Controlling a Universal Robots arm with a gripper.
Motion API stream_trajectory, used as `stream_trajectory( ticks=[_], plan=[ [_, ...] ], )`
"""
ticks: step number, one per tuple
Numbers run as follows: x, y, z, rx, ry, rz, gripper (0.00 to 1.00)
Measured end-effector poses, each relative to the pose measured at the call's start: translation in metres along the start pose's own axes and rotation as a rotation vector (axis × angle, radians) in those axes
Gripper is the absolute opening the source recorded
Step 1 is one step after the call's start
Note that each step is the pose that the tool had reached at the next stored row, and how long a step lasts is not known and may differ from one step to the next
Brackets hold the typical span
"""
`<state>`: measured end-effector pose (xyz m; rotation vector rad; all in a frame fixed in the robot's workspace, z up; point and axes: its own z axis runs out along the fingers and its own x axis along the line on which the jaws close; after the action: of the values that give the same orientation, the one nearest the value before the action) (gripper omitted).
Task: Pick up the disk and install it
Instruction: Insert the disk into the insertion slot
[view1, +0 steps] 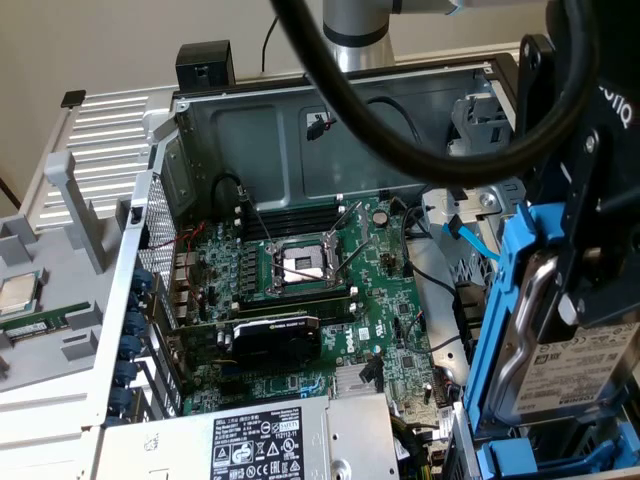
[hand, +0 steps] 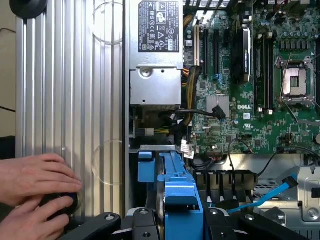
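Exterior view: disk (view1: 585, 370) upright at 4 o'clock.
Your gripper (view1: 570, 300) pinches it; motherboard (view1: 390, 295) lies at its 9 o'clock.

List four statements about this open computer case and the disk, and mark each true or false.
1. The gripper grips the disk by its blue carrier. True.
2. The disk lies flat on the motherboard. False: it is held on edge in the gripper, clear of the board.
3. A person's hands are on the ridged metal panel. True.
4. The power supply has been taken out of the case. False: it sits inside the case, next to the motherboard.
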<state>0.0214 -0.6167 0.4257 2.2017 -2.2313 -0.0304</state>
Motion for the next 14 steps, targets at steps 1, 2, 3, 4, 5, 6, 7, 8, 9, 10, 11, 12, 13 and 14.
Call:
stream_trajectory(
  ticks=[1, 2, 3, 4, 5, 6, 7, 8, 9, 10, 11, 12, 13, 14],
  plan=[
    [-0.0002, 0.0000, 0.0000, 0.0000, 0.0002, 0.000, 0.37],
    [-0.0003, 0.0000, 0.0002, 0.0000, 0.0002, 0.000, 0.37],
    [-0.0004, 0.0000, 0.0004, 0.0000, 0.0001, 0.000, 0.37],
    [-0.0004, 0.0000, 0.0007, 0.0000, 0.0001, 0.000, 0.37],
    [-0.0004, 0.0000, 0.0010, 0.0000, 0.0001, 0.000, 0.37],
    [-0.0005, 0.0000, 0.0013, 0.0000, 0.0002, 0.000, 0.37],
    [-0.0005, -0.0001, 0.0015, 0.0000, 0.0003, 0.000, 0.37],
    [-0.0005, -0.0001, 0.0017, -0.0001, 0.0004, 0.000, 0.37],
    [-0.0005, -0.0001, 0.0020, 0.0000, 0.0004, 0.000, 0.37],
    [-0.0005, -0.0001, 0.0023, 0.0000, 0.0003, 0.000, 0.37],
    [-0.0005, -0.0001, 0.0026, 0.0000, 0.0002, 0.000, 0.37],
    [-0.0005, -0.0001, 0.0028, 0.0000, 0.0003, 0.000, 0.37],
    [-0.0005, -0.0001, 0.0031, 0.0000, 0.0003, 0.000, 0.37],
    [-0.0005, -0.0001, 0.0034, 0.0000, 0.0002, 0.000, 0.37]
  ],
)
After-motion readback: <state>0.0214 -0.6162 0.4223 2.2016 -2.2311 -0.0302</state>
